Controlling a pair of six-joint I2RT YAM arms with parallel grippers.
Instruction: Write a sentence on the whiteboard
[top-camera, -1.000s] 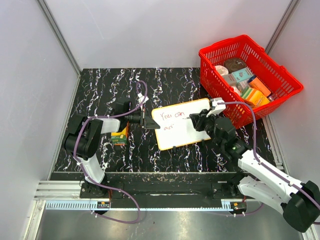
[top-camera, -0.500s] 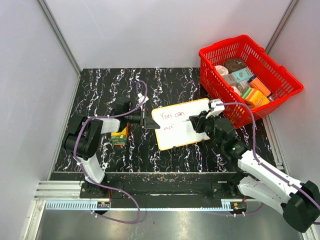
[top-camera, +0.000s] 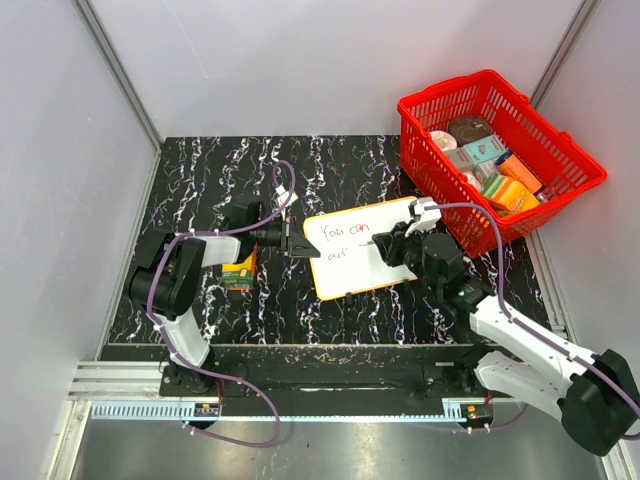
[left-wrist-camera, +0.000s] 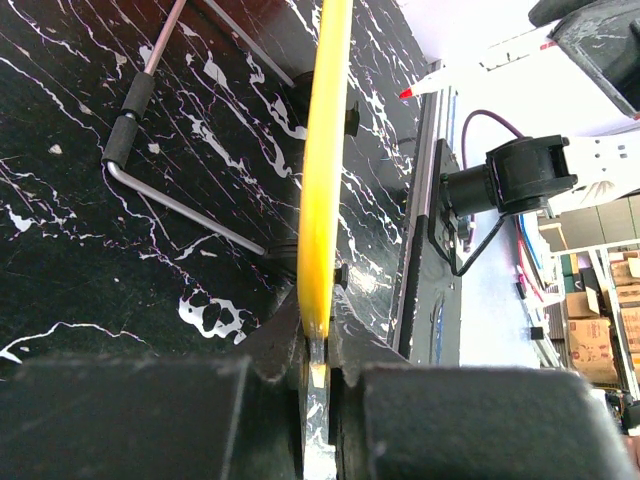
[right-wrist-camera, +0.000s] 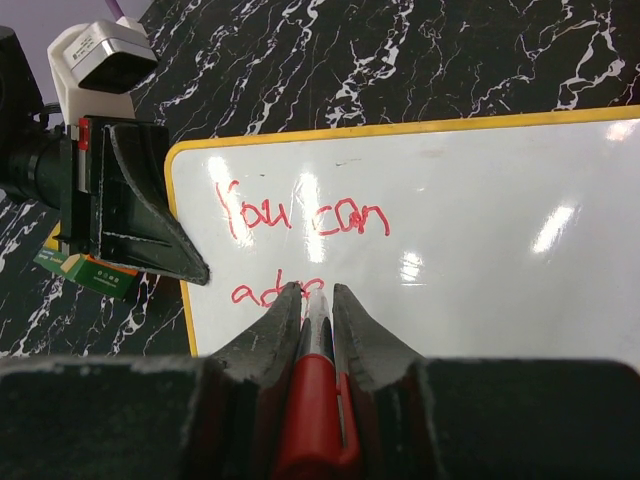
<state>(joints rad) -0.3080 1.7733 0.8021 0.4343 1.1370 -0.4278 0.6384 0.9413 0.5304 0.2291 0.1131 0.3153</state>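
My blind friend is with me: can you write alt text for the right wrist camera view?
The right pincer grips a red marker pointed at the whiteboard, just below red handwriting reading "You can", where a second line is begun. The left pincer clamps the board's left edge.

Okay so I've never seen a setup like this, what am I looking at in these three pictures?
Two robot arms are bolted at the near edge of a black marbled table. The overhead picture looks down from above and behind them; the other two come from cameras on each wrist. The left gripper is shut on the edge of the whiteboard, steadying it. The right gripper is shut on a red marker, its tip at the second line of the sentence, which starts "You can". A red basket of packages and a small box sit on the table.
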